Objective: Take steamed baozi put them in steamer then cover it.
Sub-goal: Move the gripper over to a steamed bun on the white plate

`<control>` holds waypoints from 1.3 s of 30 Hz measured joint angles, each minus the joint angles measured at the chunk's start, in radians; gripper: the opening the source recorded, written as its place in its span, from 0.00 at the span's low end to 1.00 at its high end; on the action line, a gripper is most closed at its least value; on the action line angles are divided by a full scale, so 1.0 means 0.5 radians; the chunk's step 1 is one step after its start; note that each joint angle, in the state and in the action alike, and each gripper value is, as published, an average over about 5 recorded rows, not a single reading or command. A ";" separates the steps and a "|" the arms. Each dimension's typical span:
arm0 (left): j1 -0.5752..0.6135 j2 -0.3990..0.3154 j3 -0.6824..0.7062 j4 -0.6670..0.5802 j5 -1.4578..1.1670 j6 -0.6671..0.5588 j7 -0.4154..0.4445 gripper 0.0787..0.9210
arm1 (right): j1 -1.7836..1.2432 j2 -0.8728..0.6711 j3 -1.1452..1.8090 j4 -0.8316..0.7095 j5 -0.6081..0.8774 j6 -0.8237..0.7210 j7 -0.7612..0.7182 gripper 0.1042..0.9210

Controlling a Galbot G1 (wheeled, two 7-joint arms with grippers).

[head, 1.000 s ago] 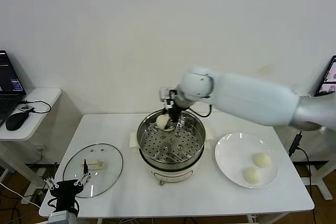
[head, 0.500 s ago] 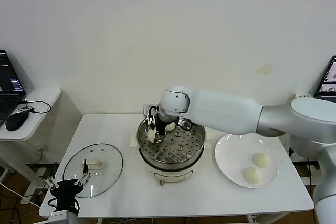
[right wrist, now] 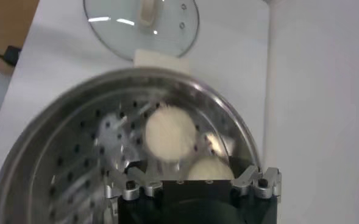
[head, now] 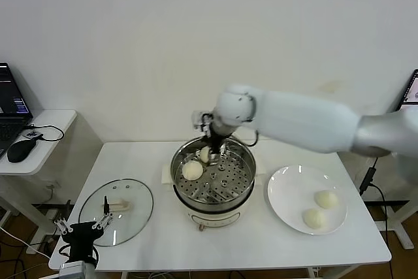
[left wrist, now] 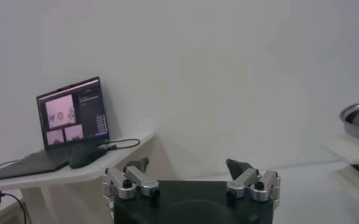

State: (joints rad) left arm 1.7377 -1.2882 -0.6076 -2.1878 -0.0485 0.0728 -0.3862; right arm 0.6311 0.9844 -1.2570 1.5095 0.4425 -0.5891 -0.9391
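1. Right gripper (head: pixel 210 136) over the far side of the steamer (head: pixel 245 178), jaws wide apart, holding nothing.
2. Two baozi (head: pixel 192 170) inside, on the holed tray.
3. Two more buns (head: pixel 325 198) on the white plate (head: pixel 287 191), right.
4. Left gripper (head: pixel 81 233) near the glass lid (head: pixel 130 217), jaws apart, empty.

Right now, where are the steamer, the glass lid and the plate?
steamer (head: pixel 243 163), head view, steel rim on its right side.
glass lid (head: pixel 134 208), head view, clear glass right of the handle.
plate (head: pixel 290 191), head view, bare white surface left of the buns.
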 measured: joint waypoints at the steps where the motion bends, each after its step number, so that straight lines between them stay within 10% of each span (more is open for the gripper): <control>1: 0.003 0.003 0.004 -0.002 0.001 0.000 0.000 0.88 | 0.018 -0.069 -0.010 0.046 -0.018 0.014 -0.026 0.88; 19: 0.009 -0.003 0.077 0.021 0.061 0.006 0.000 0.88 | -0.544 -1.144 0.318 0.452 -0.650 0.413 -0.246 0.88; 39: 0.014 -0.021 0.073 0.049 0.092 0.018 0.001 0.88 | -1.619 -1.222 1.082 0.260 -1.126 0.572 -0.211 0.88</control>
State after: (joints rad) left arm 1.7446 -1.2985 -0.5713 -2.1632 -0.0023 0.0818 -0.3860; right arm -0.1784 0.3733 -0.7161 1.6395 -0.1208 -0.3032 -1.0446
